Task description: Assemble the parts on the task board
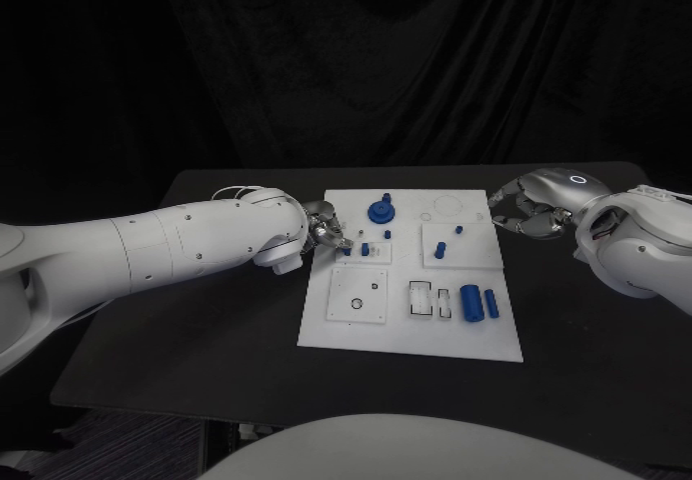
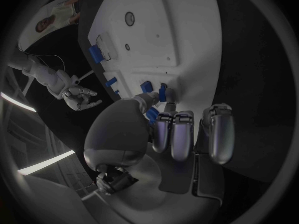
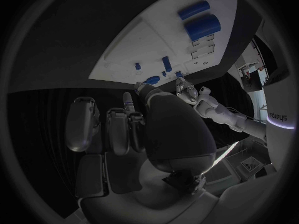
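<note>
Task board point(image 1: 411, 335) is laid flat mid-table point(image 1: 188, 350), white, with blue parts point(image 1: 470, 300) lying and standing on it. Left hand point(image 1: 323, 232) is held at the board's left edge, and a small blue part point(image 2: 162, 92) is pinched between its thumb and a finger. Right hand point(image 1: 528, 212) is kept just off the board's right edge, fingers point(image 3: 118, 129) curled inward, nothing seen in them.

One partial word is legible — letters reading "edys" on the robot's own white casing.
</note>
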`<state>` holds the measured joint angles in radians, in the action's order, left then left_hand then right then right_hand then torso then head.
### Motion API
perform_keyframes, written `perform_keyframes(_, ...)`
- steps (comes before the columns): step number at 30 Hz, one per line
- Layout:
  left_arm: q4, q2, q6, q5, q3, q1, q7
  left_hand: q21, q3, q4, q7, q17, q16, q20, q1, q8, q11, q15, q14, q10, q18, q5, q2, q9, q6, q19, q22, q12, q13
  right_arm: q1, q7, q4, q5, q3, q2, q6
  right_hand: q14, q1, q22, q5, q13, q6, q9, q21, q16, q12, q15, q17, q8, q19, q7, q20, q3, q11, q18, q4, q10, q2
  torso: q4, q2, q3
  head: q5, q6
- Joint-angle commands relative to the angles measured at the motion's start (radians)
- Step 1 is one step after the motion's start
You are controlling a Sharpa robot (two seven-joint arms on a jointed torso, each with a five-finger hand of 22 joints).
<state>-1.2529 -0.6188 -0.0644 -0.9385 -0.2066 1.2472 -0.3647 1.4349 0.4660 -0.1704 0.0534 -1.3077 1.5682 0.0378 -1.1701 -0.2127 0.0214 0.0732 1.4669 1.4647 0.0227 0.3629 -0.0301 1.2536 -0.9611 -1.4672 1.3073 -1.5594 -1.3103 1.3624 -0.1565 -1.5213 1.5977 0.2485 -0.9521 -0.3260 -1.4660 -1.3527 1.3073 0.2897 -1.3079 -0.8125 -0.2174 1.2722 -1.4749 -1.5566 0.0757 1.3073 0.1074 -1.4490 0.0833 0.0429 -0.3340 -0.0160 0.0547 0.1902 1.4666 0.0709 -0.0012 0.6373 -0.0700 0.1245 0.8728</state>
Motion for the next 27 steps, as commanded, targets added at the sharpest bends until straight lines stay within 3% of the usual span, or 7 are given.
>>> perform_keyframes(1,-0.005,0.005,0.04,0.002,-0.006,-0.013,0.01,-0.005,-0.016,-0.008,-0.006,-0.263,0.003,0.002,0.02,0.007,0.001,-0.001,0.104,0.096,0.013,-0.02,-0.008,-0.006,0.003,-0.026,0.216,0.004,-0.253,-0.002,-0.013,-0.001,0.002,-0.001,-0.001,0.002,-0.07,-0.001,0.175,-0.006,-0.245,-0.007,0.001,-0.003,0.006,0.004,-0.008,0.173,-0.005,0.009,-0.002,0.001,-0.007,0.007,0.011,-0.001,0.081,-0.003,-0.0001,0.0,-0.0005,0.001,0.0)
perform_keyframes(7,-0.006,0.003,0.048,0.002,-0.006,-0.013,0.012,-0.007,-0.05,-0.03,-0.004,-0.263,0.003,0.004,0.04,0.015,0.0,-0.002,0.104,0.096,0.013,-0.07,-0.009,-0.022,-0.002,-0.025,0.216,0.004,-0.253,-0.002,-0.014,-0.001,0.002,-0.001,-0.002,0.003,-0.07,-0.001,0.175,-0.006,-0.245,-0.007,0.001,-0.003,0.006,0.004,-0.008,0.173,-0.005,0.009,-0.002,0.001,-0.007,0.007,0.011,-0.001,0.081,-0.003,-0.0001,0.0,-0.0001,0.001,0.0)
perform_keyframes(19,-0.012,-0.002,0.054,0.002,-0.006,-0.014,0.013,-0.008,-0.054,-0.024,-0.007,-0.263,0.003,0.003,0.029,0.018,0.001,-0.002,0.104,0.095,0.014,-0.056,-0.008,-0.027,-0.004,-0.025,0.215,0.005,-0.252,-0.002,-0.016,-0.001,0.002,-0.001,-0.003,0.007,-0.07,-0.001,0.175,-0.006,-0.245,-0.007,0.001,-0.003,0.006,0.004,-0.008,0.173,-0.005,0.009,-0.002,0.001,-0.007,0.007,0.011,-0.001,0.081,-0.003,-0.0013,-0.001,0.0001,0.003,0.0)
perform_keyframes(24,-0.013,-0.004,0.05,0.002,-0.006,-0.014,0.019,-0.009,-0.083,-0.054,-0.003,-0.263,0.003,0.005,0.053,0.022,-0.002,-0.004,0.104,0.095,0.014,-0.094,-0.005,-0.036,-0.009,-0.024,0.215,0.006,-0.252,-0.002,-0.017,0.0,0.002,-0.001,-0.002,0.008,-0.07,-0.001,0.175,-0.006,-0.245,-0.007,0.001,-0.003,0.006,0.004,-0.008,0.173,-0.005,0.009,-0.002,0.001,-0.007,0.007,0.011,-0.001,0.081,-0.003,-0.0015,-0.001,-0.0002,0.004,0.0)
perform_keyframes(27,-0.013,-0.005,0.049,0.002,-0.006,-0.014,0.022,-0.01,-0.092,-0.063,-0.002,-0.263,0.003,0.005,0.06,0.024,-0.003,-0.005,0.104,0.094,0.014,-0.1,-0.004,-0.039,-0.01,-0.024,0.215,0.006,-0.252,-0.002,-0.017,0.0,0.002,-0.001,-0.001,0.009,-0.07,-0.001,0.175,-0.006,-0.245,-0.007,0.001,-0.003,0.006,0.004,-0.008,0.173,-0.005,0.009,-0.002,0.001,-0.007,0.007,0.011,-0.001,0.081,-0.003,-0.001,0.0,0.0,0.003,0.0)
